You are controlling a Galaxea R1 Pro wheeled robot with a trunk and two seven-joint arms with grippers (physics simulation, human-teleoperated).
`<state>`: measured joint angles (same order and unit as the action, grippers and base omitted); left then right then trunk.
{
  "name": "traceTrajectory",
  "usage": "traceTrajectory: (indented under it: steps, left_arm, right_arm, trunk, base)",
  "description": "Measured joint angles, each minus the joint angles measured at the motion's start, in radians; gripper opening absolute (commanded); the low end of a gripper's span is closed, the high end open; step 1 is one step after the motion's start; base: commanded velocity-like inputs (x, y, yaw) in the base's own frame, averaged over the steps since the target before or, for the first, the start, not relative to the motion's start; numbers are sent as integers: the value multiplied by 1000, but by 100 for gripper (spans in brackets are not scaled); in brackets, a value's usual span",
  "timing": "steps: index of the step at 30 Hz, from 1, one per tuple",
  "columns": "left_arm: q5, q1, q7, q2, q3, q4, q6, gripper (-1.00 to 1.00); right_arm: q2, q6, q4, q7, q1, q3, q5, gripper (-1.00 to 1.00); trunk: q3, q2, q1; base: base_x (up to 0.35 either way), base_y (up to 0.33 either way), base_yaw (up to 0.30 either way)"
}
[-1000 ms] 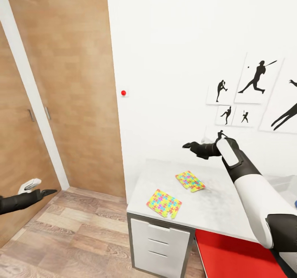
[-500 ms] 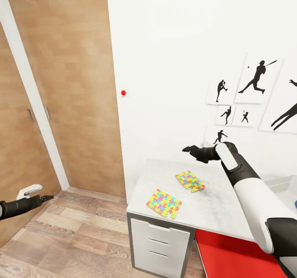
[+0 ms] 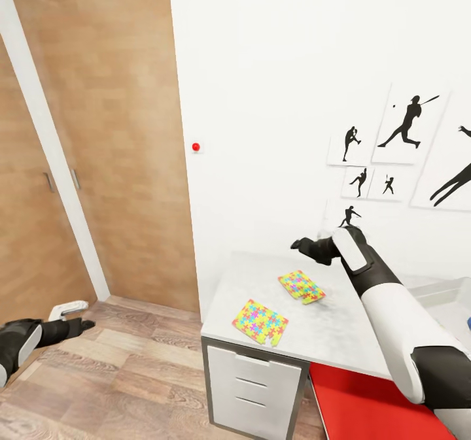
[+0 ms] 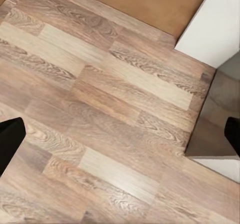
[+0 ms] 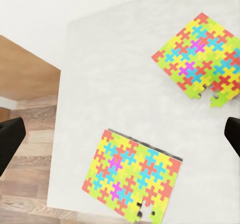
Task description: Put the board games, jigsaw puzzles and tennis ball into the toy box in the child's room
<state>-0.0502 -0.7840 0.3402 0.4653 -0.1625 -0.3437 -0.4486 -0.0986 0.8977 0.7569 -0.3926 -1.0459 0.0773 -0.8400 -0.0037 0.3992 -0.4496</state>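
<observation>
- Black left gripper (image 3: 82, 325) hangs low over the brown wood-plank floor (image 3: 131, 374), jaws spread, holding nothing.
- Two bright multicolour jigsaw puzzle squares lie flat on the long white-topped table (image 3: 340, 335): the near one (image 3: 260, 322) by the front edge, the far one (image 3: 301, 286) further back, slightly apart.
- Black right gripper (image 3: 297, 244) hovers above the puzzles, fingers wide apart, empty.
- Light-grey toy box (image 3: 445, 291) peeks in at the table's right end.

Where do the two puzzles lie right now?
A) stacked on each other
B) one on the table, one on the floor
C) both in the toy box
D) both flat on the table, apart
D: one puzzle lies near the table's front edge, the other puzzle farther back, with bare tabletop between them.
</observation>
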Motion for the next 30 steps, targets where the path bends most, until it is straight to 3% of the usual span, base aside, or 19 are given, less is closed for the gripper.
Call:
traceTrajectory:
  steps: [7,14,22,30]
  left_arm:
    - [23,1,-64,-36,28,1,21,100]
    - [52,2,-73,-42,39,3,26,100]
    - [59,2,-76,-44,44,31,58,100]
    - [61,2,-91,-61,63,46,72,100]
  right_arm:
    - [35,-1,4,-19,0,1,2,100]
    - [46,-5,3,-24,1,1,3,100]
    - [64,0,-18,-36,-1,23,3,100]
    - [109,21,-49,-128,-7,36,-5,100]
  trunk:
    - [0,0,0]
    - [0,0,0]
    - [0,0,0]
    - [0,0,0]
  base:
    - [0,59,0]
    - [0,131,0]
    - [0,18,0]
    - [0,1,0]
